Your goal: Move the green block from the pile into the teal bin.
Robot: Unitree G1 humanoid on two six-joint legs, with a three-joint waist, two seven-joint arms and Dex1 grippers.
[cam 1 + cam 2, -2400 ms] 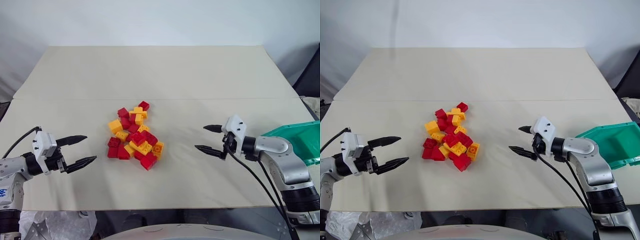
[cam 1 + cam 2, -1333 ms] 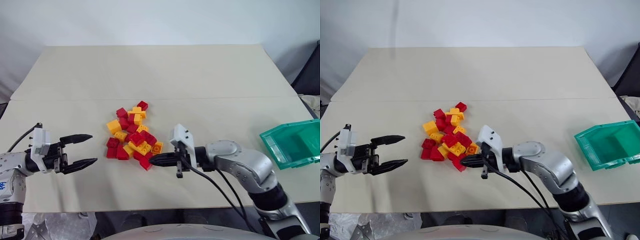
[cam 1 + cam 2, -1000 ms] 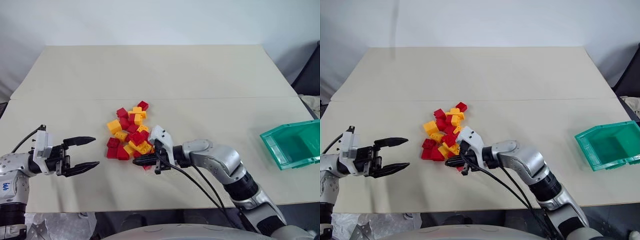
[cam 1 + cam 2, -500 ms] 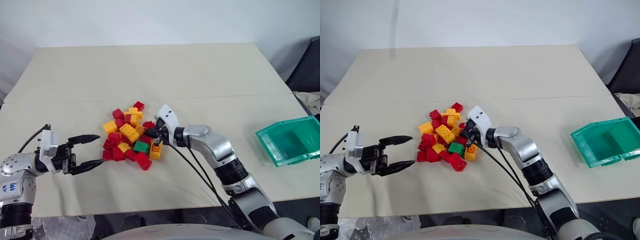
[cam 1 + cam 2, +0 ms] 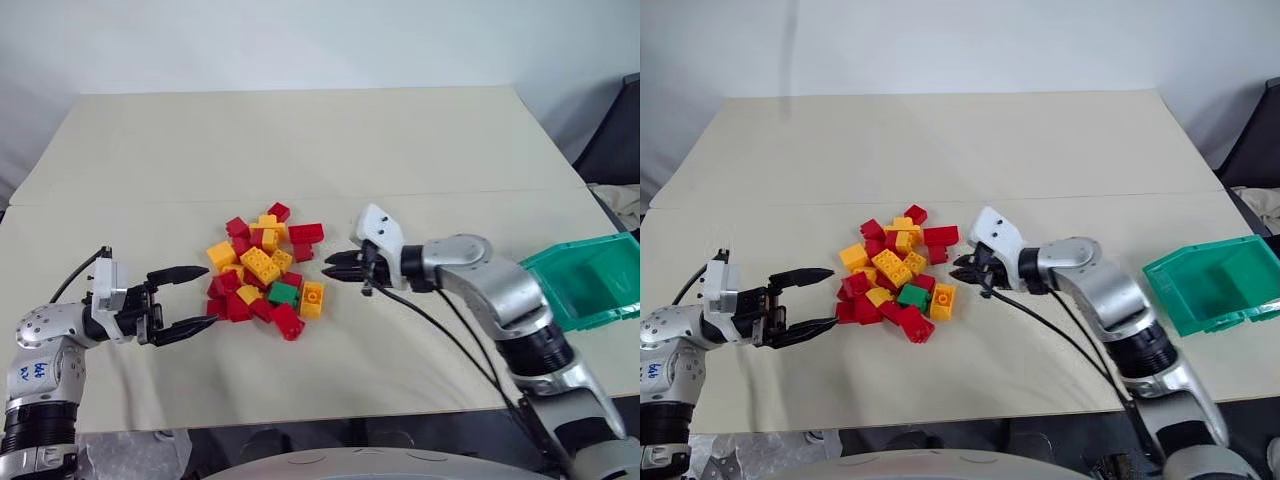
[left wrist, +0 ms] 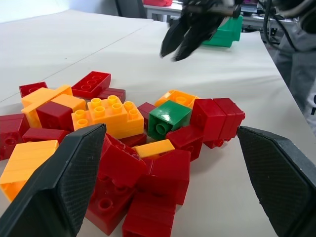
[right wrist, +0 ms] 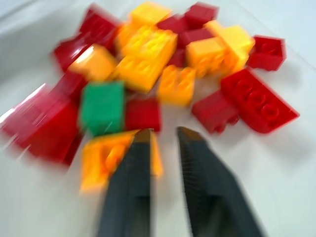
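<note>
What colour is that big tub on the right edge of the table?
The tub is see-through teal green, clearest in the left eye view.

Left gripper (image 5: 196,298) fingers apart; right gripper (image 5: 338,265) fingers slightly parted.

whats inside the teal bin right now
Nothing shows in the part of the teal bin that is visible: bare floor and walls. Its near wall and the picture's edge hide a little. The green block lies in the pile.
</note>
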